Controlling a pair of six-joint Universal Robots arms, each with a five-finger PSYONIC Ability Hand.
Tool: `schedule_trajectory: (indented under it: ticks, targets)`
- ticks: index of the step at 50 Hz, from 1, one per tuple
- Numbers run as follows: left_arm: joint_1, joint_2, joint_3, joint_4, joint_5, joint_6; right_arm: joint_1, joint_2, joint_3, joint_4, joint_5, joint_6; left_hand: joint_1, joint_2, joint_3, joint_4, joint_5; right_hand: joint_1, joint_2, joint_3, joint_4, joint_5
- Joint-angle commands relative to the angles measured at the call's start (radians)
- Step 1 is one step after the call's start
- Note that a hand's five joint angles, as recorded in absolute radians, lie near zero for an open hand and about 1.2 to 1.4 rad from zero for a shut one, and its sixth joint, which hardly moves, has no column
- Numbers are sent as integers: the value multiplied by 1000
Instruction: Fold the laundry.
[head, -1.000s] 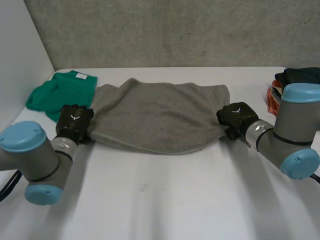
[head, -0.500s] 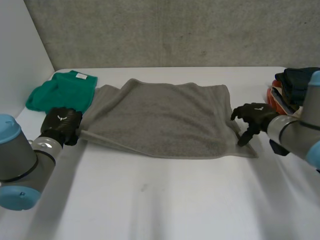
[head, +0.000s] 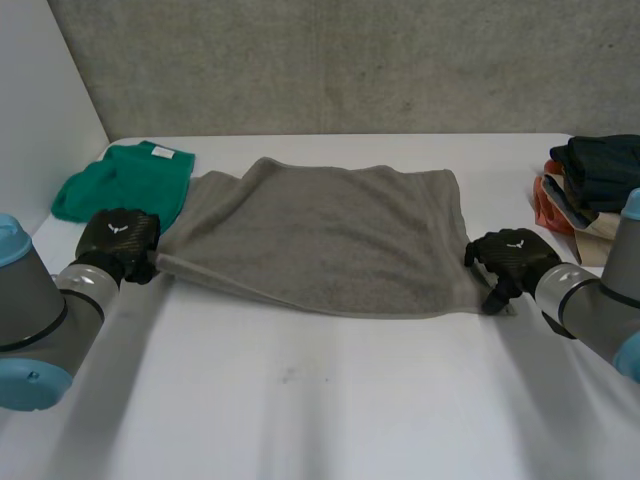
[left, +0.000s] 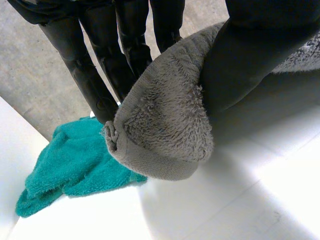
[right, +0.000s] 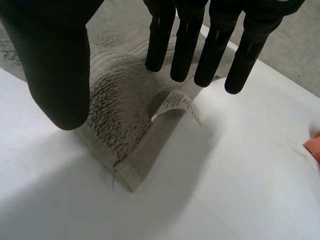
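The grey towel (head: 320, 235) is spread on the white surface (head: 330, 400), which is closed at the back by a rough grey wall (head: 350, 65) and at the left by a white wall (head: 40, 100). Its near left corner is pinched between the thumb and fingers (left: 95, 75) of the left hand (head: 118, 240). The right hand (head: 510, 255) is held at the near right corner with straight fingers (right: 185, 45) set apart from the thumb, and nothing is gripped. A green cloth (head: 125, 185) is seen just beside the towel's left end, and a pile of clothes (head: 585, 180) at the right edge.
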Motion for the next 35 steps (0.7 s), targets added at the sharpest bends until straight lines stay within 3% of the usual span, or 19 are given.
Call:
schedule_trajectory:
  ticks: [1, 3, 7, 15, 18, 24, 28, 31, 35]
  targets:
    - [-2, 2, 5, -14, 0, -12, 18, 73, -72, -7, 4, 11, 247, 201, 205, 197, 232, 180, 177, 173, 176, 169]
    - [0, 3, 4, -20, 0, -18, 20, 82, -85, -6, 4, 11, 247, 201, 205, 197, 232, 294, 291, 287, 290, 283]
    - [-2, 11, 4, -41, 0, -34, 17, 89, -98, -10, 4, 17, 247, 201, 205, 197, 232, 831, 828, 824, 827, 820]
    - [0, 51, -21, -162, 1, -18, -17, -43, -54, 46, 6, 5, 247, 201, 205, 197, 232, 832, 829, 825, 829, 821]
    - [0, 94, -47, -285, 8, 46, -43, -117, -13, 167, 12, -108, 247, 201, 205, 197, 232, 832, 829, 825, 829, 821]
    - [15, 230, -143, -599, 12, 282, -115, -236, 104, 540, 86, -547, 247, 201, 205, 197, 232, 832, 829, 825, 829, 821]
    - [20, 298, -194, -777, 15, 390, -137, -301, 182, 628, 121, -690, 247, 201, 205, 197, 232, 832, 829, 825, 829, 821]
    - [15, 321, -208, -793, 43, 407, -122, -330, 205, 619, 122, -702, 247, 201, 205, 197, 232, 832, 829, 825, 829, 821]
    - [-17, 307, -182, -695, 80, 385, -94, -315, 181, 590, 110, -676, 247, 201, 205, 197, 232, 832, 829, 825, 829, 821]
